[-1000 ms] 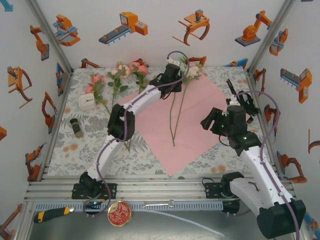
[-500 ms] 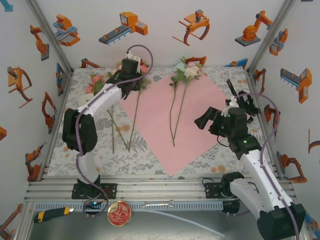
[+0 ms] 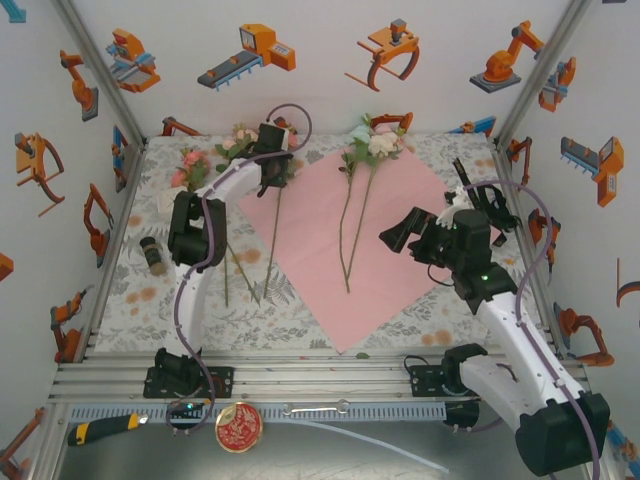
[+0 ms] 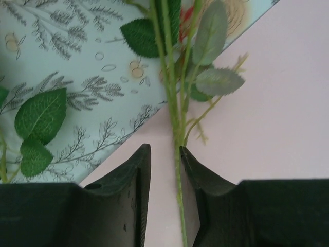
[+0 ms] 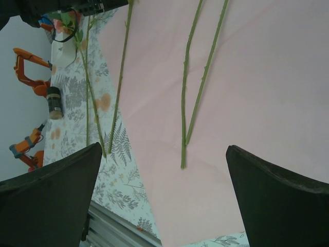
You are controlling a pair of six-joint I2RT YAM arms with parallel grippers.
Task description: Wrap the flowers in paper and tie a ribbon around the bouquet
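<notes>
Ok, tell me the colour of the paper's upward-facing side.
The paper lies plain pink side up, with no pattern. The top external view shows it best.

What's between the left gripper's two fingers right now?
One thin green flower stem runs between the fingers of the left gripper, over the pink paper, in the left wrist view.

Dark jar [image 3: 152,254], red tin [image 3: 238,427], yellow-handled tool [image 3: 103,428]

The paper [image 3: 385,265] lies in the middle of the surface [image 3: 150,300], two flowers [image 3: 372,146] on it with blooms at the far end. A third stem [image 3: 273,240] crosses its left edge, between the fingers of the left gripper [image 4: 164,154]. More flowers and a jar [image 3: 152,255] lie further left.
</notes>
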